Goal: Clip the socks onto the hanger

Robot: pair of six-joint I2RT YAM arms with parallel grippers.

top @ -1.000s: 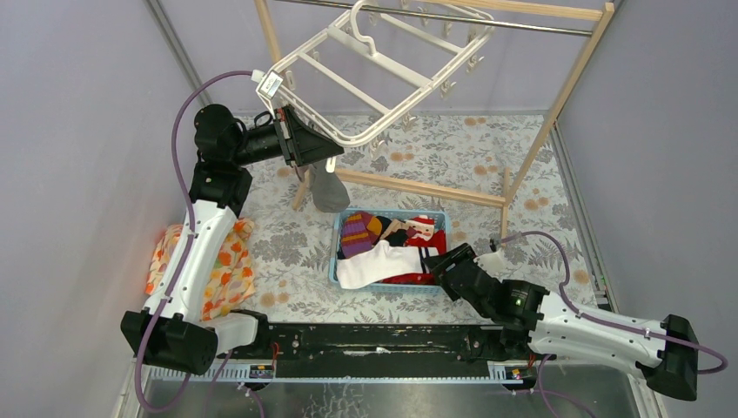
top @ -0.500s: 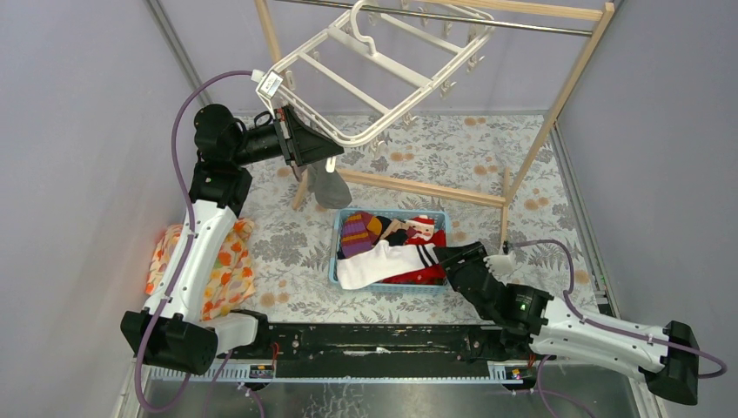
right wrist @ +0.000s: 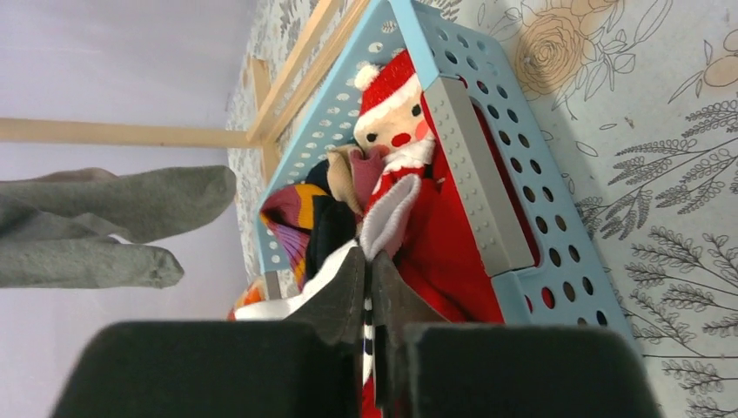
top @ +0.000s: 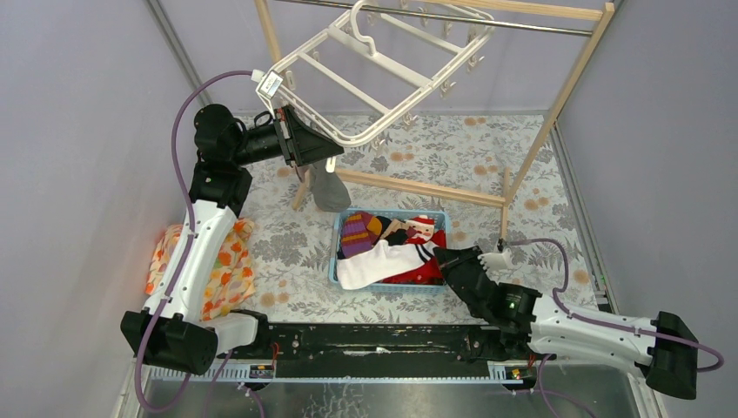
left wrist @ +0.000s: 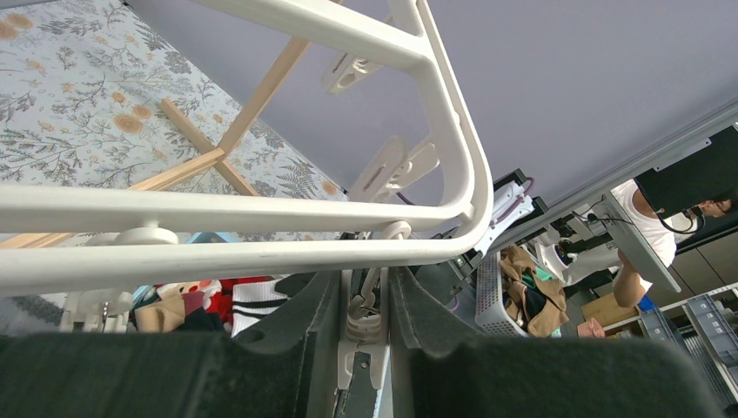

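Observation:
The white hanger (top: 365, 137) hangs tilted from the rail at the back. My left gripper (top: 326, 152) is at its near corner, shut on one dangling clip (left wrist: 365, 324) under the frame (left wrist: 261, 257). A grey sock (top: 329, 187) hangs below that corner and also shows in the right wrist view as a grey sock (right wrist: 104, 226). A whitish sock (top: 379, 264) with a black-striped cuff lies across the blue basket (top: 334, 261). My right gripper (top: 438, 254) is shut on that striped cuff (right wrist: 367, 335), fingers pressed together (right wrist: 367, 261).
The basket (right wrist: 557, 287) also holds a red Santa garment (top: 422, 228) and a purple-striped piece (top: 355, 233). A pale wooden rack bar (top: 418, 185) runs behind the basket. An orange patterned cloth (top: 228, 270) lies by the left arm.
My right gripper moved slightly toward the back at the basket's right end and shut on the white sock's striped cuff. The left arm and hanger have not moved.

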